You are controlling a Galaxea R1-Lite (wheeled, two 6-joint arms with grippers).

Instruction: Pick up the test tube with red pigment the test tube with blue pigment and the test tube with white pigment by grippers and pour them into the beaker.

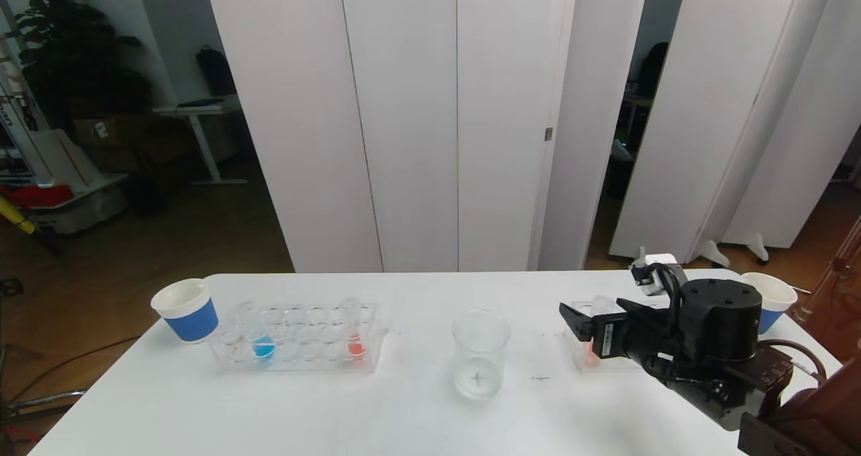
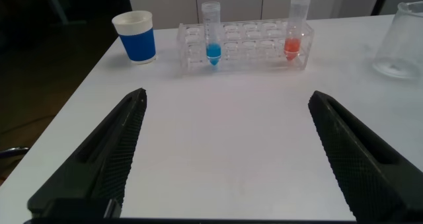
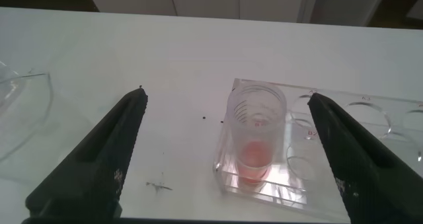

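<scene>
Hovering wide open, the right tool [image 3: 225,151] frames a red-pigment tube [image 3: 254,138] between its fingers, untouched.

- The beaker [image 1: 479,354] stands mid-table [image 1: 403,415].
- Left of the beaker: a rack [image 1: 299,338], then a cup [image 1: 186,310].
- Right of the beaker: another rack [image 1: 584,338], another cup [image 1: 771,298] beyond.
</scene>
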